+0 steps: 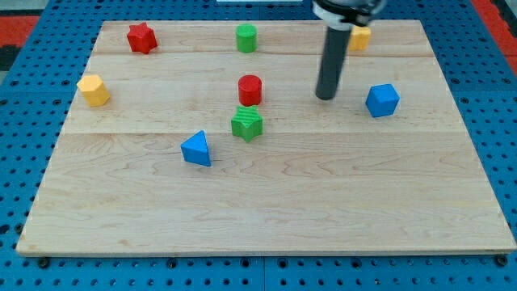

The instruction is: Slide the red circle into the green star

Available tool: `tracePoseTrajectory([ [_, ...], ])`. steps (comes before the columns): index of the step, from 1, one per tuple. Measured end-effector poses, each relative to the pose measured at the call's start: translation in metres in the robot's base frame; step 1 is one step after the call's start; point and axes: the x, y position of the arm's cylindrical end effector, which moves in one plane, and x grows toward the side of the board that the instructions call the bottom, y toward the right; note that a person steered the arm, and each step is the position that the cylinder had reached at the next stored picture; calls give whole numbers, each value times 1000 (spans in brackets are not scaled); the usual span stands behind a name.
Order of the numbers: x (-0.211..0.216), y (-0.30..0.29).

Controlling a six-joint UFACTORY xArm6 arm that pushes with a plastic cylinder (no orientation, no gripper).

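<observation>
Nearest us runs the front edge of the pale wooden board (266, 242), its grain in long planks, resting on a blue pegboard table (24, 170) dotted with holes. Moving back, a blue triangle (196, 149) sits left of centre, glossy and sharp-edged. Just behind it to the right is the green star (247, 123), chunky with ridged sides. Right behind that, almost touching, stands the red circle (250, 88), a smooth little cylinder. Level with it, the matte dark rod comes down and my tip (325, 98) rests on the wood, well to the right of the red circle, nothing against it. A blue cube-like block (382, 100) lies further right, a yellow block (94, 90) far left. At the back: a red star (141, 38), a green cylinder (246, 38), and another yellow block (359, 37) half hidden behind the rod.
</observation>
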Motion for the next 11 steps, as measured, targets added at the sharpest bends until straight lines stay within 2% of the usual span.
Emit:
tracePoseTrajectory([
  [6, -2, -8],
  [7, -43, -27],
  [8, -54, -89],
  [9, -17, -107],
  [10, 16, -100],
  [11, 14, -58],
])
